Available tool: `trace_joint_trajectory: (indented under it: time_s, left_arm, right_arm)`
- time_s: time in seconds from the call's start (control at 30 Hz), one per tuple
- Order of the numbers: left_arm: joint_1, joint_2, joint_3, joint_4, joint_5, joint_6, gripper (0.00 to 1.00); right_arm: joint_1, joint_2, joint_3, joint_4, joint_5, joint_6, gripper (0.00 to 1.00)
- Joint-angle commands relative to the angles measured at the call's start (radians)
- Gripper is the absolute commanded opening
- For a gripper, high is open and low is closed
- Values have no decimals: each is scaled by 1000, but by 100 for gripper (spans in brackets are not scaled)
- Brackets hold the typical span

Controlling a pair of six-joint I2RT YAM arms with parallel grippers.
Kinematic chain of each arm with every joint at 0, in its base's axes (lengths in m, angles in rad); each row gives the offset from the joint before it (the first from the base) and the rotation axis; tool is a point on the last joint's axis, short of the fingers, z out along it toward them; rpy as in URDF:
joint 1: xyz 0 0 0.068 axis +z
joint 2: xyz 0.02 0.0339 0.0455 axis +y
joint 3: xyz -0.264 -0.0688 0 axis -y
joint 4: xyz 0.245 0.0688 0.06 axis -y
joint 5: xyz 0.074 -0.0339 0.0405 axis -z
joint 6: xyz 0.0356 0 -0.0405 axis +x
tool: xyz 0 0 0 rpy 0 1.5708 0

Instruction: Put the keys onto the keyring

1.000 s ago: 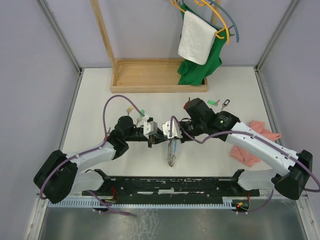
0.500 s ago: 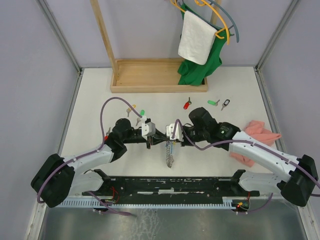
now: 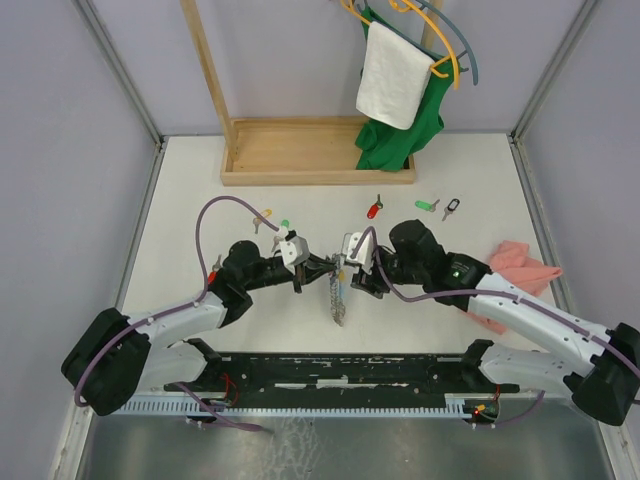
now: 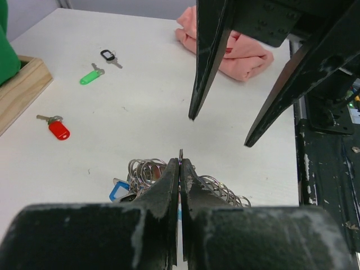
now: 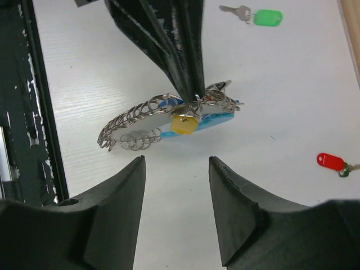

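Note:
The keyring (image 5: pixel 147 119), a grey coil with a light-blue tube, hangs from my left gripper (image 4: pixel 180 160), which is shut on its top edge. A yellow tag (image 5: pixel 183 124) and a blue tag (image 4: pixel 120 190) hang among its rings. In the top view the keyring (image 3: pixel 338 300) dangles down to the table between both grippers. My right gripper (image 5: pixel 176 163) stands open just short of it, holding nothing. Loose keys lie beyond: red (image 3: pixel 374 209), green (image 3: pixel 427 205), black (image 3: pixel 452 208), plus yellow (image 3: pixel 263 217) and another green (image 3: pixel 284 224) on the left.
A pink cloth (image 3: pixel 512 272) lies at the right under my right arm. A wooden stand base (image 3: pixel 315 160) crosses the back, with a green garment (image 3: pixel 400 130) and white towel (image 3: pixel 392 75) hanging over it. A black rail (image 3: pixel 350 370) runs along the near edge.
My right gripper has opened, let go of the keyring and pulled back a little. Both grippers have shifted only a little, and the keyring now hangs from the left one alone.

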Motion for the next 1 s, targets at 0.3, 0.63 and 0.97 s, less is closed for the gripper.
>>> trace_joint_trajectory:
  time_s: [0.3,0.63,0.97]
  left_arm:
    - [-5,-50,112,-238,-378,-166,3]
    - [-35,181,353,-545,-540,-255,3]
    - [-103,364,499,-677,-633,-359,3]
  right_arm:
    - [-5,-30,15,68,331,550,70]
    - [-5,-74,-92,122,481,681,79]
    - [-5,-132,-174,160,482,714,85]
